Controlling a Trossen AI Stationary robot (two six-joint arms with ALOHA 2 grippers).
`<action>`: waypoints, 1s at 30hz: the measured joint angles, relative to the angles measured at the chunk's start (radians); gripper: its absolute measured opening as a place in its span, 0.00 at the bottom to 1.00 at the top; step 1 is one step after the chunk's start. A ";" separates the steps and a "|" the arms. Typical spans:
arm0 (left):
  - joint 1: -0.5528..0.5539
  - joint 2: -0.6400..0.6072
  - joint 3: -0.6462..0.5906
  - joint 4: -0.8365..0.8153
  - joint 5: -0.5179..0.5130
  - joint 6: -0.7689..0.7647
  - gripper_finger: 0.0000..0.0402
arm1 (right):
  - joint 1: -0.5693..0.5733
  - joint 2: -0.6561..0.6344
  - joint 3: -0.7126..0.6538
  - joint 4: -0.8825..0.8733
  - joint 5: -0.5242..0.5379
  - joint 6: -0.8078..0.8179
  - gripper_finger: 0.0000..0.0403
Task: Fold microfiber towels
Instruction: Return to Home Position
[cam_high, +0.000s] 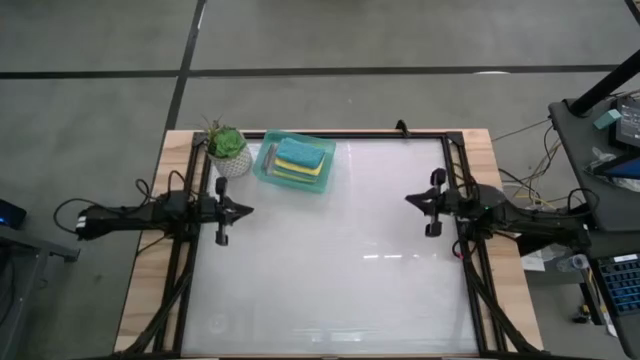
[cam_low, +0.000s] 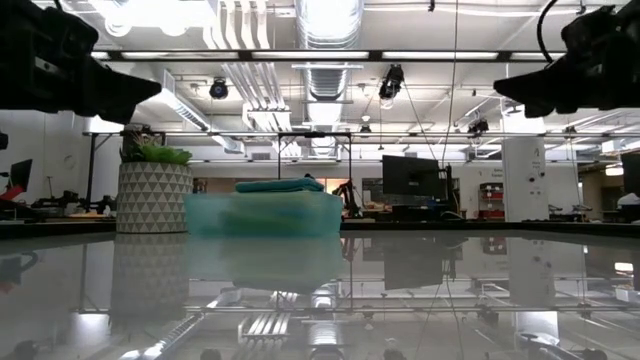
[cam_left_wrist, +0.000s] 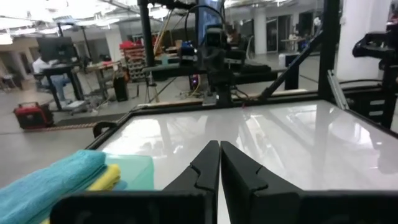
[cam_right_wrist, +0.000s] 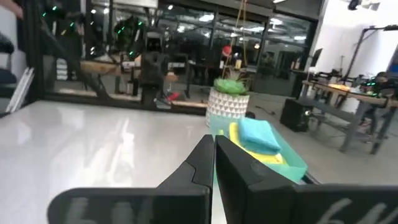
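The microfiber towels (cam_high: 301, 158) lie folded in a stack inside a translucent mint-green tray (cam_high: 268, 170) at the table's far left, a teal one on top and a yellow one (cam_high: 297, 175) under it. The stack also shows in the low view (cam_low: 278, 186), the left wrist view (cam_left_wrist: 56, 183) and the right wrist view (cam_right_wrist: 258, 137). My left gripper (cam_high: 250, 210) is shut at the left side of the table, pointing level toward the middle. My right gripper (cam_high: 408, 199) is shut at the right side, pointing back at it. Neither touches anything.
A small potted plant (cam_high: 227, 148) in a white patterned pot stands beside the tray at the far left corner. The black frame rails (cam_high: 455, 170) run along the table's edges. The white tabletop (cam_high: 330, 260) between the two arms is bare.
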 joint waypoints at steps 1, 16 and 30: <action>0.000 -0.002 -0.008 0.017 0.003 0.000 0.00 | 0.000 0.005 -0.001 -0.008 -0.009 0.001 0.02; 0.000 0.036 -0.008 0.056 -0.086 0.003 0.00 | 0.000 0.013 -0.001 -0.103 0.072 0.074 0.02; 0.000 0.068 -0.010 0.060 -0.086 0.002 0.00 | 0.000 0.031 -0.001 -0.113 0.071 0.046 0.02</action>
